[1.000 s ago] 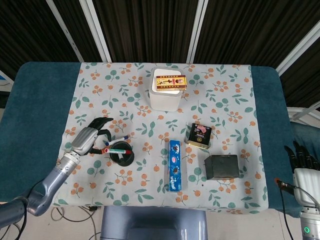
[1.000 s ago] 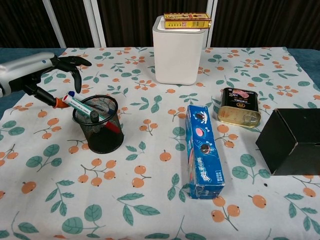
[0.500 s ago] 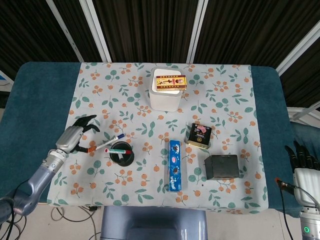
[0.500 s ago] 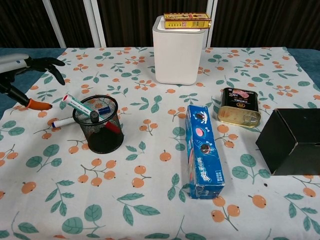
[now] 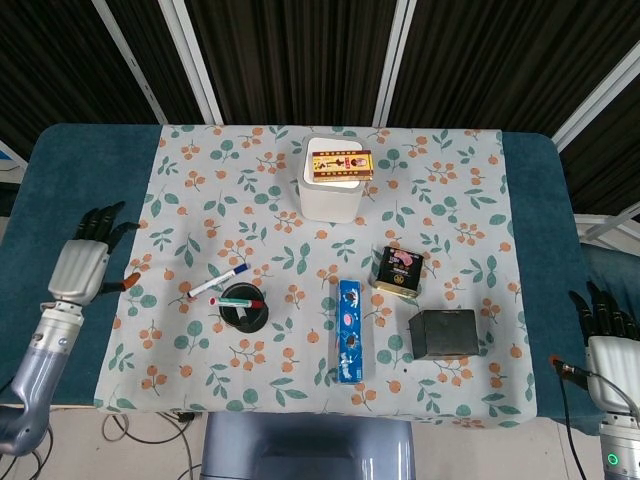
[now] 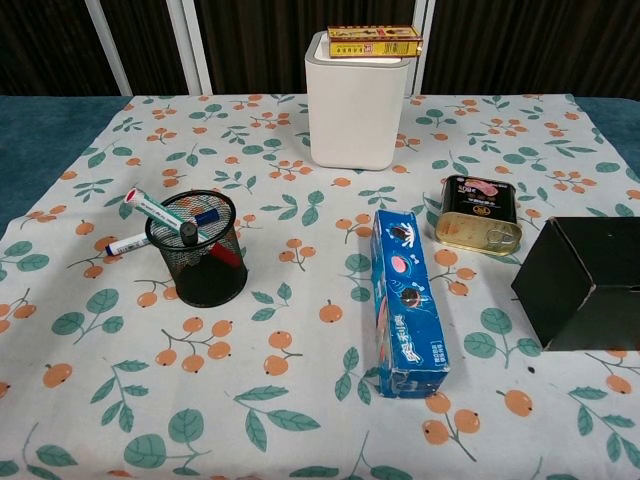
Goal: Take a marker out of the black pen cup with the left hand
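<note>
The black mesh pen cup (image 5: 244, 308) (image 6: 196, 252) stands on the left part of the floral cloth. Markers sit inside it, and a white and green one (image 6: 152, 207) leans out over its left rim. Another white marker with a blue cap (image 5: 219, 282) (image 6: 126, 243) lies flat on the cloth just behind and to the left of the cup. My left hand (image 5: 84, 263) is off the cloth over the teal table edge, well left of the cup, fingers spread and holding nothing; the chest view does not show it. My right hand (image 5: 606, 322) rests at the far right edge, fingers extended, empty.
A white box (image 5: 332, 185) (image 6: 358, 100) with a yellow and red packet (image 6: 374, 41) on top stands at the back centre. A blue biscuit box (image 5: 349, 329) (image 6: 406, 302), a tin can (image 5: 399, 271) (image 6: 479, 216) and a black box (image 5: 444, 333) (image 6: 582, 282) fill the right half.
My left hand let go of the blue-capped marker, which now lies on the cloth beside the cup. The hand drew back to the left, off the cloth and out of the chest view.
</note>
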